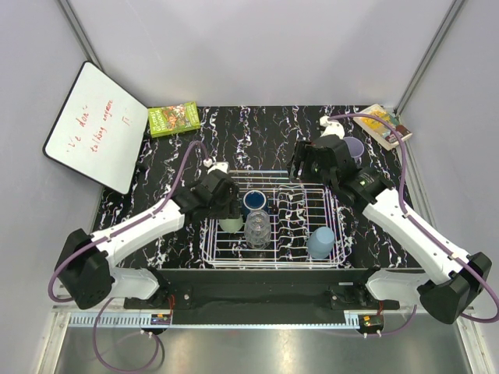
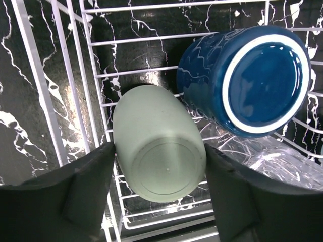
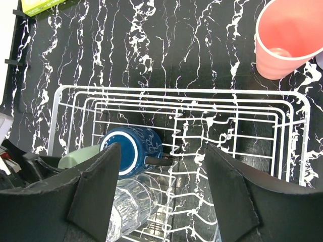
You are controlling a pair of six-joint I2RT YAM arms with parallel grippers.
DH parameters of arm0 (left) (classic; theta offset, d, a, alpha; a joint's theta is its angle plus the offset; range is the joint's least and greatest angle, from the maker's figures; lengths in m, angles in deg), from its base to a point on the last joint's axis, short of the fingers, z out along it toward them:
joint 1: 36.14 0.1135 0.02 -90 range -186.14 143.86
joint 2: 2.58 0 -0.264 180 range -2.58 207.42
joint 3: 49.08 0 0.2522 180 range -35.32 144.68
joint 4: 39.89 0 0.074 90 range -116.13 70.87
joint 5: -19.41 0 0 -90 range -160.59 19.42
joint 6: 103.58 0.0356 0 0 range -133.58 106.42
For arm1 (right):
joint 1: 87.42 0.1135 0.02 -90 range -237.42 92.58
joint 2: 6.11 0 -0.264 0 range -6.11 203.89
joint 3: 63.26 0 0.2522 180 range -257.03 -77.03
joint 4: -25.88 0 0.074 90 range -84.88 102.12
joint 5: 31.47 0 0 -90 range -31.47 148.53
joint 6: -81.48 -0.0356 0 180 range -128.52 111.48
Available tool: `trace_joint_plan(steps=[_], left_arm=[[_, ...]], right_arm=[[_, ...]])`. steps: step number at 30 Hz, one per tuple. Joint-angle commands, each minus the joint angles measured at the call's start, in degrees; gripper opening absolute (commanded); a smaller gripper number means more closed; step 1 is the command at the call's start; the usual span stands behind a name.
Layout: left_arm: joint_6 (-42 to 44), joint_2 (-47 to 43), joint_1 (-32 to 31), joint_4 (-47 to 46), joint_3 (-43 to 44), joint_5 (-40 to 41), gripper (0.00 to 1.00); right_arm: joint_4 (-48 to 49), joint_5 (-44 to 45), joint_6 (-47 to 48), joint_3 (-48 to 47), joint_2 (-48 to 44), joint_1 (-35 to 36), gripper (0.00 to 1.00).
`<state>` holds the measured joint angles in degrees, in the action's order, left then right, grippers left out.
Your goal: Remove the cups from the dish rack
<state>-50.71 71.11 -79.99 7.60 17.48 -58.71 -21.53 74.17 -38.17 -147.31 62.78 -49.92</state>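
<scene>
A pale green, handleless, smooth-walled tumbler (image 2: 151,131) sits base-up at the left end of the white wire-grid dish rack (image 3: 176,90), just beside a dark blue tumbler with a white-ringed base (image 2: 252,80). The left gripper (image 2: 159,151) straddles it, its dark fingers closing on opposite flanks, so it appears about to clamp the cup. I judge the cup light, rigid and slick. The best hold is therefore across the straight wall below the rounded base, square-on so it cannot squirt out. The clear ribbed glasses (image 1: 257,230) close by look fragile and should not be knocked. The right gripper (image 3: 161,151) hangs above the rack's far side, fingers spread with nothing between them. No cup carries a label. The white board (image 1: 93,125) bears red handwriting that I cannot read, and the print on the green box (image 1: 174,118) is too small to make out.
</scene>
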Motion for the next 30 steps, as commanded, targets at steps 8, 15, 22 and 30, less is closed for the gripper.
trace_joint_plan(steps=[8,15,22,30], left_arm=[[1.4,-1.3,-0.4,-1.4,1.2,2.3,0.1],[4.9,-4.8,-0.4,3.1,8.5,5.7,0.0],[7.5,-8.1,-0.4,7.3,18.6,5.9,0.0],[8.4,-15.4,0.3,-2.4,18.5,2.5,0.0]], right_arm=[[3.0,1.7,-0.4,1.2,-2.9,0.6,0.74],[3.1,1.4,-0.1,0.8,-3.7,0.5,0.74],[3.9,-1.6,-0.8,0.6,-4.2,0.5,0.74],[11.0,-8.2,-2.2,3.8,-7.0,0.5,0.75]])
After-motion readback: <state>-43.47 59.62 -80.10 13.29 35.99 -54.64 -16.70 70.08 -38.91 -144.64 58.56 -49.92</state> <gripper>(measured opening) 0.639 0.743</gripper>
